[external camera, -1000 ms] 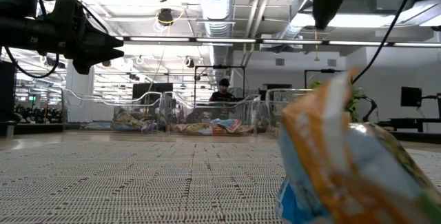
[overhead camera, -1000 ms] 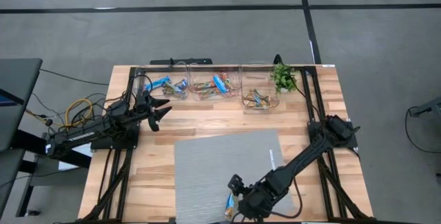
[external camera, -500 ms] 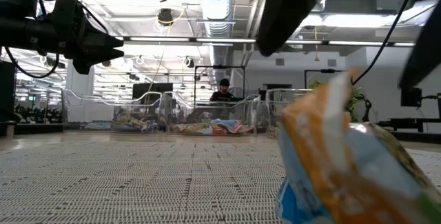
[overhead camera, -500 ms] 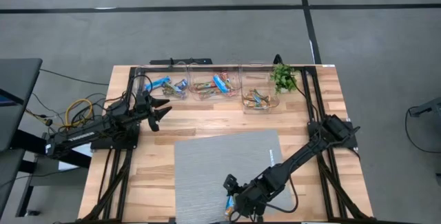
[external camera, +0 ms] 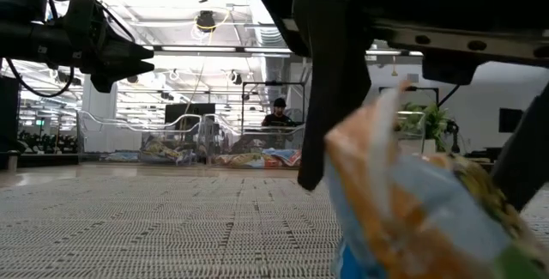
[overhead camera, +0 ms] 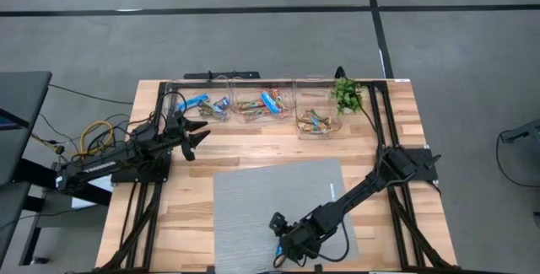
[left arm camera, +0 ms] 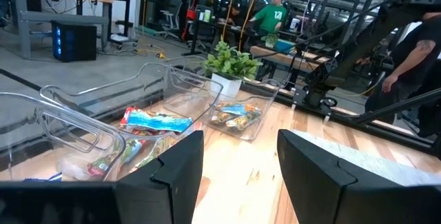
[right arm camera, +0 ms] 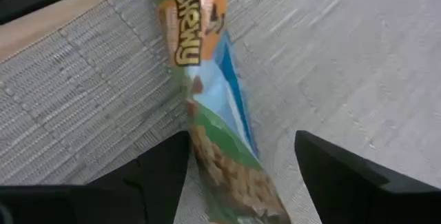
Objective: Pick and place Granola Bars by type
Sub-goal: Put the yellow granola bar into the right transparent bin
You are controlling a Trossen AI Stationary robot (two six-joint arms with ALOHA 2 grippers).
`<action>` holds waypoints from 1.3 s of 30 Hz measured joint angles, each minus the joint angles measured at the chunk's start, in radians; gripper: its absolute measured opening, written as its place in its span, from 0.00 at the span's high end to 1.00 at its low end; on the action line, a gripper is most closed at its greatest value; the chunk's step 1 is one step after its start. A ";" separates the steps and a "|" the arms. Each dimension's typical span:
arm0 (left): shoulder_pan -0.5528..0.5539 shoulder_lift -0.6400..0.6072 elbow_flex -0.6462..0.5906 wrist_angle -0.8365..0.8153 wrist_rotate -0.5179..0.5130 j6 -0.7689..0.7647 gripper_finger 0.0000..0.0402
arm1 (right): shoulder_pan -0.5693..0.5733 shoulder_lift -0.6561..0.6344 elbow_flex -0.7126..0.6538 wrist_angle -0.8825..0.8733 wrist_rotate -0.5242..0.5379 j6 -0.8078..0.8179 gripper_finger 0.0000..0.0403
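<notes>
The right end effector (overhead camera: 283, 255) is low over the near edge of the grey mat (overhead camera: 253, 198). Its two fingers (right arm camera: 148, 176) are spread wide apart, and one granola bar (right arm camera: 207, 114) lies flat on the mat right between them. The bar has an orange, blue and green wrapper. The fingers stand on either side of it, and I cannot tell if they touch it. In the low view the bar (external camera: 412, 202) looks very big and close, with a dark finger (external camera: 330, 90) standing just beside it.

The left end effector (overhead camera: 196, 135) is up in the air over the bare wooden tabletop (overhead camera: 396, 114). Its fingers (left arm camera: 172, 176) are apart and hold nothing. Just ahead of it are three clear bins (overhead camera: 253, 105) in a row. Each bin has more wrapped bars (left arm camera: 157, 120) inside, some blue and some orange-brown. A small green plant (overhead camera: 346, 94) stands past the last bin, far from this end effector.

People (left arm camera: 270, 18) are in the room behind the tabletop.
</notes>
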 joint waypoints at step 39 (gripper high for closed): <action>0.000 -0.001 0.000 0.000 0.000 0.000 0.56 | -0.163 -0.055 0.036 -0.016 -0.025 0.590 0.86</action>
